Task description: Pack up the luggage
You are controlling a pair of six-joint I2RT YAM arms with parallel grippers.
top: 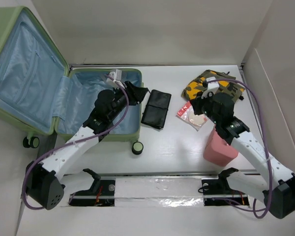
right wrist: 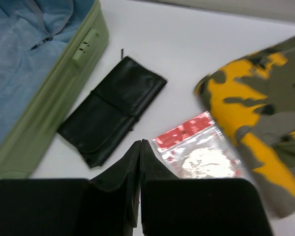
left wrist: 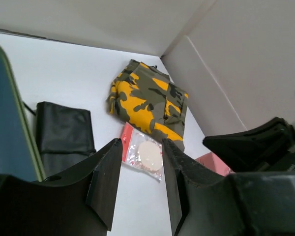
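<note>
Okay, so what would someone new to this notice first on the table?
The big pale green suitcase, lying open at the far left with its blue lining showing and its lid raised. Next, the orange camouflage bag at the far right, with a black pouch between the two, just beside the suitcase. A pink pouch stands nearer, on the right.
</note>
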